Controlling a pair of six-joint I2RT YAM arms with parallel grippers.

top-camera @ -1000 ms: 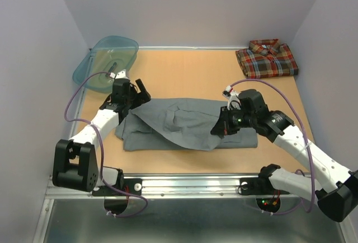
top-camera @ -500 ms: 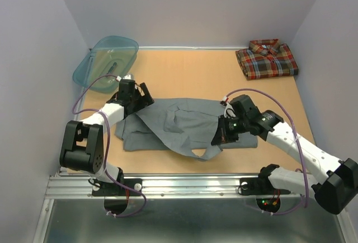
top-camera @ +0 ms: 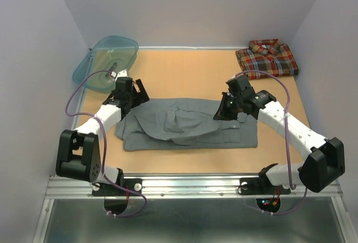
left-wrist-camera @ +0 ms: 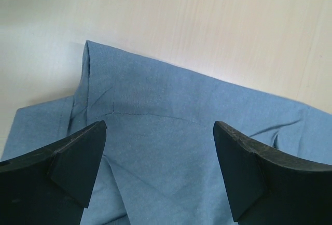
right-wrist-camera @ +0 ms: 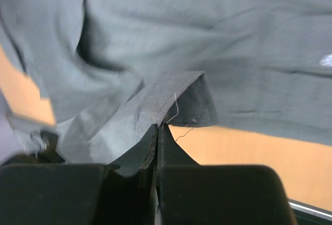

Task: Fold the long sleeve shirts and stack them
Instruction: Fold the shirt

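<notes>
The grey long sleeve shirt point(top-camera: 184, 125) lies partly folded and rumpled across the middle of the table. My left gripper point(top-camera: 133, 93) hovers open over its far left corner; in the left wrist view the cloth point(left-wrist-camera: 155, 95) fills the space under the wide-apart fingers of that gripper point(left-wrist-camera: 160, 126), which hold nothing. My right gripper point(top-camera: 225, 111) is over the shirt's right part and is shut on a hemmed edge of the grey cloth point(right-wrist-camera: 176, 93), pinched at the tips of the gripper point(right-wrist-camera: 158, 126). The plaid long sleeve shirt point(top-camera: 266, 58) lies folded at the far right corner.
A teal plastic basin point(top-camera: 106, 61) leans at the far left corner, just behind my left arm. Walls close in the table on the left, back and right. A metal rail point(top-camera: 190, 186) runs along the near edge by the arm bases.
My right gripper, still pinching the grey edge, has moved from near the front edge back over the shirt, laying the pulled-out flap on top. The left gripper shifted slightly and stays open.
</notes>
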